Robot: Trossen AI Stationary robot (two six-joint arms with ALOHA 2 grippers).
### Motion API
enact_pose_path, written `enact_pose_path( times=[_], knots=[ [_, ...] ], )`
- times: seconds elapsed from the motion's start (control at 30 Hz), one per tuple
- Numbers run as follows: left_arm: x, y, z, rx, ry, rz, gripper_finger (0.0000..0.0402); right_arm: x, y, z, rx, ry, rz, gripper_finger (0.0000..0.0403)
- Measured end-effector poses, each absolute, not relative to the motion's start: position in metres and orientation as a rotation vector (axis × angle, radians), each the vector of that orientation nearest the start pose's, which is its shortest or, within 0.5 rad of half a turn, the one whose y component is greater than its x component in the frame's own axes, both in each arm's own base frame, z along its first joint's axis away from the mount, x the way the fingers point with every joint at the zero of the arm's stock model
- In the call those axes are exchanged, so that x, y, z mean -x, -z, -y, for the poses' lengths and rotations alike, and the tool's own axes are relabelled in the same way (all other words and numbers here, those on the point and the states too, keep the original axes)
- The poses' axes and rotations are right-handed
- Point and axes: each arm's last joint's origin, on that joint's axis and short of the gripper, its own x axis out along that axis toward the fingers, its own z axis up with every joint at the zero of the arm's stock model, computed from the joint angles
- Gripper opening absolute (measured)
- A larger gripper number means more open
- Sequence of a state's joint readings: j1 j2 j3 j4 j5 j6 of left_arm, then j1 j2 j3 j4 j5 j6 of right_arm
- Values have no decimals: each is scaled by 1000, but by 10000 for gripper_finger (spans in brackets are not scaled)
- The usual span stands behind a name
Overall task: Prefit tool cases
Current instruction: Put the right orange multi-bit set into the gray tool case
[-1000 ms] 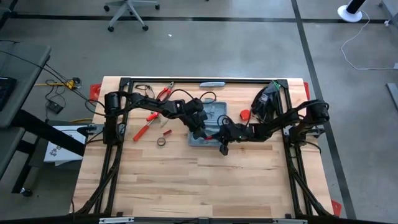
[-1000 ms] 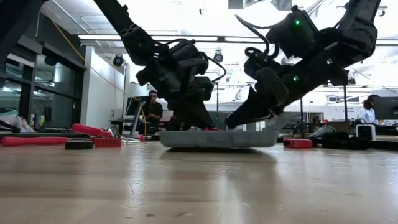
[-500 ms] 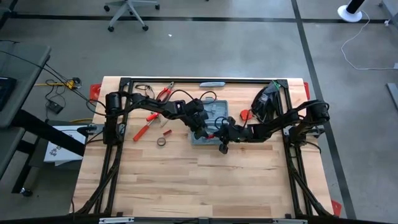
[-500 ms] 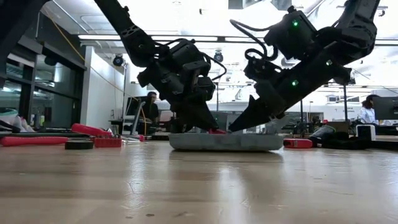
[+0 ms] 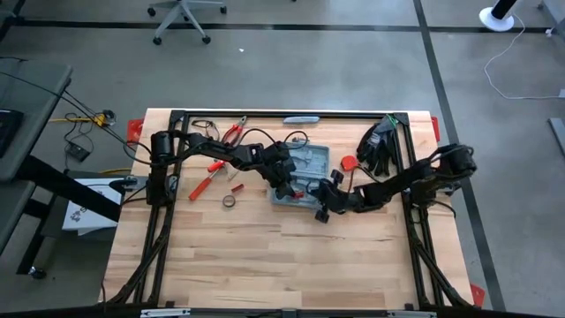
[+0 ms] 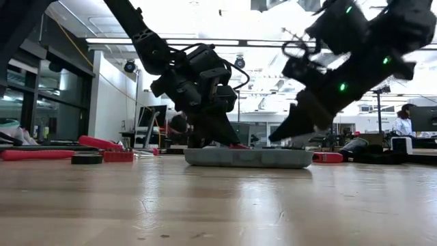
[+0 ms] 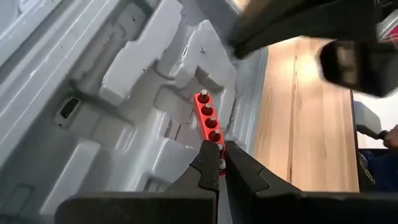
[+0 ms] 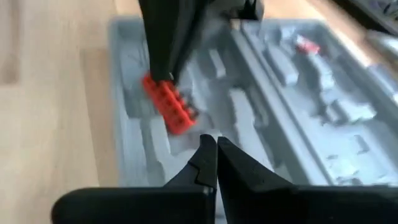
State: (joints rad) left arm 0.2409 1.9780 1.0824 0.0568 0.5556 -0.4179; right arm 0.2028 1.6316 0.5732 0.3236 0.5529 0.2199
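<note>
While tool case (image 5: 300, 172) lies open, flat, mid-table, left gripper (image 7: 219, 163) sits inside it, fingers pinched on end of red bit holder (image 7: 209, 129) resting in moulded slot. Right gripper (image 8: 216, 144) hovers just above case's near edge beside holder, fingers closed, empty. Red-handled pliers (image 5: 233, 132) well apart from case.

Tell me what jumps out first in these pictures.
The open tool case lies mid-table with both arms crowded over it. The left gripper is shut on a red bit holder in the moulded tray. The right gripper, shut and empty, hangs just above the case's near edge.
</note>
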Motion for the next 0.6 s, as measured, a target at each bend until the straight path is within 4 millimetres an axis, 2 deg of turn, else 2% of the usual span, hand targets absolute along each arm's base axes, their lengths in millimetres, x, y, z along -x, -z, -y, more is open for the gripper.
enact_pose_path(
  times=[0.1, 0.23, 0.4, 0.6],
  knots=[
    [-379, -124, -77, 719, 134, -831, 0, -269, -128, -42, 66, 415, -660, 1],
    [-381, -126, -78, 713, 149, -805, 0, -264, -123, -38, 37, 426, -730, 0],
    [-384, -129, -78, 719, 148, -794, 0, -268, -111, -32, -6, 401, -771, 0],
    [-387, -136, -78, 703, 144, -821, 0, -275, -106, -29, -29, 397, -739, 0]
  ],
)
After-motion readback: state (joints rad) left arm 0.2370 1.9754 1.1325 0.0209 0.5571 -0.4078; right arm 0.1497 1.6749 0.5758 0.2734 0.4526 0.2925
